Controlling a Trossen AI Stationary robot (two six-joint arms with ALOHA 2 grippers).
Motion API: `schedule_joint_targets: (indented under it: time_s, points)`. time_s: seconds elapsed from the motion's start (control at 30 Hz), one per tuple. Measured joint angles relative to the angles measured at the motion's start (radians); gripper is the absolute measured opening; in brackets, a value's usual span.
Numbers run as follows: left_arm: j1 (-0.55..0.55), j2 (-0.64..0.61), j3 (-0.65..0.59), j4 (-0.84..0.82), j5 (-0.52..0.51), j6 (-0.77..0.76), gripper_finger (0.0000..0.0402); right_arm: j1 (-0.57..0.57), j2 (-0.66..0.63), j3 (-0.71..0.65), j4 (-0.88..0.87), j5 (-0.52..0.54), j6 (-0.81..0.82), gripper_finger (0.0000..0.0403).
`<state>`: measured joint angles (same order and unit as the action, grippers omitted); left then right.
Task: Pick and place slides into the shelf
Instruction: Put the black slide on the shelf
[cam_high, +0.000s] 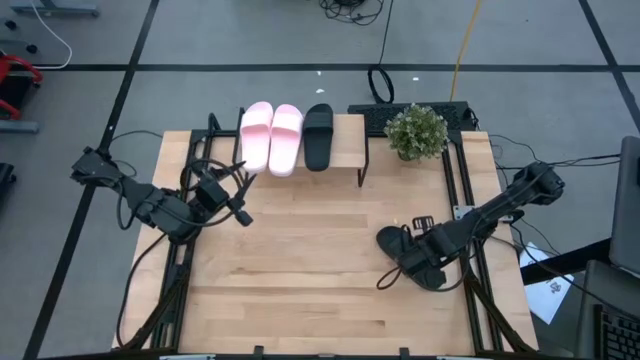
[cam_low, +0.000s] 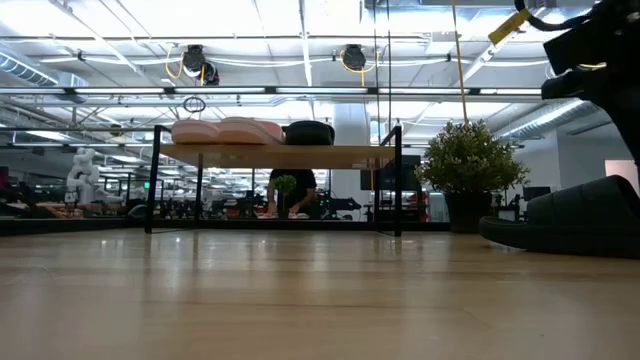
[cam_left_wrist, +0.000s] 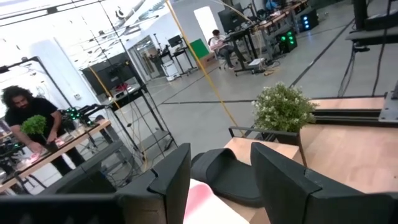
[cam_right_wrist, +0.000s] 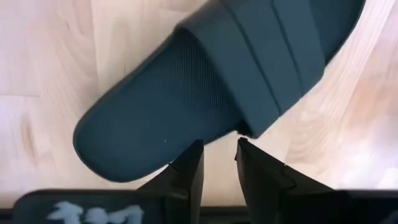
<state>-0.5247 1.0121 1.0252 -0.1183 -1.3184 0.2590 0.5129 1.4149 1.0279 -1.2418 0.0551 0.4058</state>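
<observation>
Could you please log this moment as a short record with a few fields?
on shelf: two pink slides and one black slide on the shelf
off shelf: second black slide on the table
right gripper: at that slide's edge, fingers slightly apart
left gripper: open, near the shelf's left end
other: potted plant right of the shelf

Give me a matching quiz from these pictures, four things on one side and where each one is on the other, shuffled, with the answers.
Things:
1. pink slides
2. black slide off the shelf
3. potted plant
4. left gripper

Places:
A. on the table beside the shelf's right end
B. on the tabletop at the right gripper
C. side by side on the shelf
D. in front of the shelf's left end

Pairs: 1-C, 2-B, 3-A, 4-D
</observation>
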Motion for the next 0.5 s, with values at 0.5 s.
schedule_joint_targets:
  time_s: [0.5]
  points:
    - [0.011,0.0,0.0,0.008,-0.029,0.027,0.0175,-0.006,-0.002,-0.067,0.129,0.054,-0.052,0.0084]
